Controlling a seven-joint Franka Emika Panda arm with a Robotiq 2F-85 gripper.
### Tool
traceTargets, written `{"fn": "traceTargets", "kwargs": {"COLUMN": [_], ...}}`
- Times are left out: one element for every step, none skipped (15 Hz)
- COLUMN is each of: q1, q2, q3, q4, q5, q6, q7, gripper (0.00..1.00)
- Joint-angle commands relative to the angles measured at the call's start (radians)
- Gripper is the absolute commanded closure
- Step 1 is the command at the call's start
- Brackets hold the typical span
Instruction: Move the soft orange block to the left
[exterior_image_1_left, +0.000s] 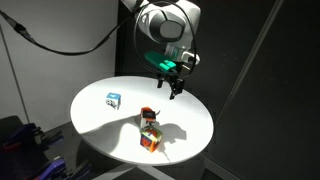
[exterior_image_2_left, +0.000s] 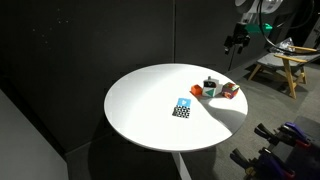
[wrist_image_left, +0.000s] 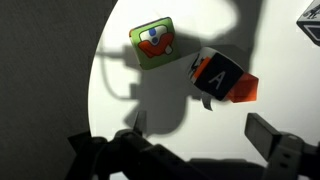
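Observation:
The soft orange block (wrist_image_left: 152, 43) lies on the round white table (exterior_image_1_left: 95, 125); it is green on top with an orange-red, white and blue picture. It shows in both exterior views (exterior_image_1_left: 150, 138) (exterior_image_2_left: 230, 90). Beside it stands a white block with a black lettered face and an orange side (wrist_image_left: 222, 77), also seen in both exterior views (exterior_image_1_left: 148, 116) (exterior_image_2_left: 209, 88). My gripper (wrist_image_left: 200, 135) is open and empty. It hangs above the table, apart from both blocks, and shows in both exterior views (exterior_image_1_left: 174, 88) (exterior_image_2_left: 236, 40). The lettered block is the nearer one to it.
A blue-and-white cube (exterior_image_1_left: 113, 99) sits apart from the two blocks; it shows in an exterior view (exterior_image_2_left: 182, 108) and at the wrist view's top right corner (wrist_image_left: 310, 15). A wooden armchair (exterior_image_2_left: 285, 62) stands beyond the table. The gripper's shadow falls across the table.

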Motion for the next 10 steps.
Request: {"fn": "traceTargets", "kwargs": {"q1": [-0.042, -0.046, -0.049, -0.052, -0.052, -0.051, -0.051, -0.052, -0.053, -0.052], "q2": [0.063, 0.08, 0.094, 0.107, 0.119, 0.131, 0.14, 0.148, 0.154, 0.159], "q3": [0.031, 0.035, 0.037, 0.038, 0.037, 0.035, 0.034, 0.034, 0.034, 0.032], "q4": [0.047, 0.05, 0.052, 0.051, 0.051, 0.049, 0.048, 0.045, 0.043, 0.043], "q5": [0.04, 0.037, 0.026, 0.019, 0.009, -0.001, -0.008, -0.011, -0.016, -0.023], "q6": [0.029, 0.038, 0.047, 0.056, 0.057, 0.063, 0.064, 0.069, 0.073, 0.076], "q7": [-0.049, -0.053, -0.052, -0.052, -0.045, -0.04, -0.038, -0.038, -0.038, -0.036], "gripper": [0.0, 0.0, 0.0, 0.0, 0.0, 0.0, 0.0, 0.0, 0.0, 0.0]}}
